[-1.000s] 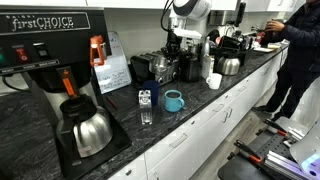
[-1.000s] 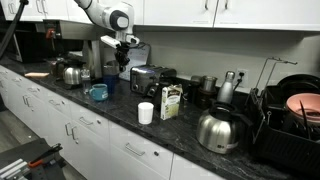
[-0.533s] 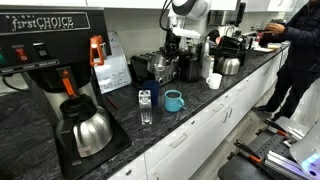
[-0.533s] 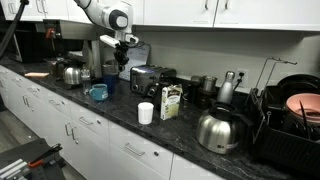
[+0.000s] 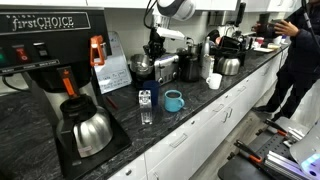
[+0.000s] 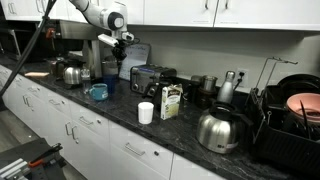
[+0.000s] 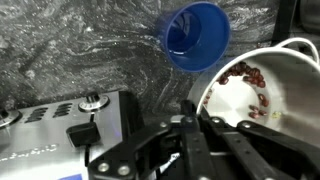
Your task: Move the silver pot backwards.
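The silver pot is small, round and shiny and is held up far back above the dark counter, left of the toaster. In the wrist view its pale inside with red specks fills the right side. My gripper is shut on the pot's rim at its left edge. In both exterior views the arm reaches down from above, with the gripper over the pot. The teal mug stands in front of it.
A coffee machine with a steel carafe is close by. A small glass, a white mug and a steel kettle stand on the counter. A rounded jug, a carton and a dish rack are farther along. A person stands at the counter's end.
The arm has swung away from above the toaster toward the coffee machine side, and the silver pot has moved with it, farther back along the counter.
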`<act>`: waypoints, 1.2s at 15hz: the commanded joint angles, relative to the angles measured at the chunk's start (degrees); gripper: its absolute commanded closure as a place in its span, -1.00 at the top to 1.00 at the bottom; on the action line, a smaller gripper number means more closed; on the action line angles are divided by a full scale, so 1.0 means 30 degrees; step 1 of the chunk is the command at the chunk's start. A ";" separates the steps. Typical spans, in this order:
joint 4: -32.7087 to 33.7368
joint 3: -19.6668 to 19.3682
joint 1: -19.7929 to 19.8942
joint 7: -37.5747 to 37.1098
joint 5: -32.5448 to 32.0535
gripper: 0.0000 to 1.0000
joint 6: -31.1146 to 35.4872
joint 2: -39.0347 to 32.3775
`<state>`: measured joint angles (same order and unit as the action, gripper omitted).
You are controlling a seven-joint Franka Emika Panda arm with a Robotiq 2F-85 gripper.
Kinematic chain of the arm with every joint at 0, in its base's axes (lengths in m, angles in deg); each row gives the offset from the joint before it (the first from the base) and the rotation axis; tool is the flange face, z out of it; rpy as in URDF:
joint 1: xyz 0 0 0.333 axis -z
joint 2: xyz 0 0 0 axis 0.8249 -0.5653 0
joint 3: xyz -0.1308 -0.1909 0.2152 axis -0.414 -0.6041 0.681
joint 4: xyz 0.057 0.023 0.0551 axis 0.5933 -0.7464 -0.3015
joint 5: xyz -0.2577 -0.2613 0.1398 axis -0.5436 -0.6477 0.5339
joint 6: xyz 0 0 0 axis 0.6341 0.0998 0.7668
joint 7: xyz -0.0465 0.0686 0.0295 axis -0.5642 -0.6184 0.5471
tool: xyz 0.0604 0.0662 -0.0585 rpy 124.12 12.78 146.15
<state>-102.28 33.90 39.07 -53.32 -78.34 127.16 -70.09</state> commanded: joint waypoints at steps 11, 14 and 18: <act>0.6650 -0.0174 -0.1738 -0.0089 -0.1391 -0.97 0.1494 -0.6022; 0.7485 -0.0162 -0.2017 -0.0067 -0.1481 -0.97 0.1462 -0.7025; 0.8868 -0.0243 -0.2447 0.0075 -0.1720 -0.97 0.1143 -0.8532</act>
<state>-80.99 33.78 32.75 -53.37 -82.27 132.74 -92.09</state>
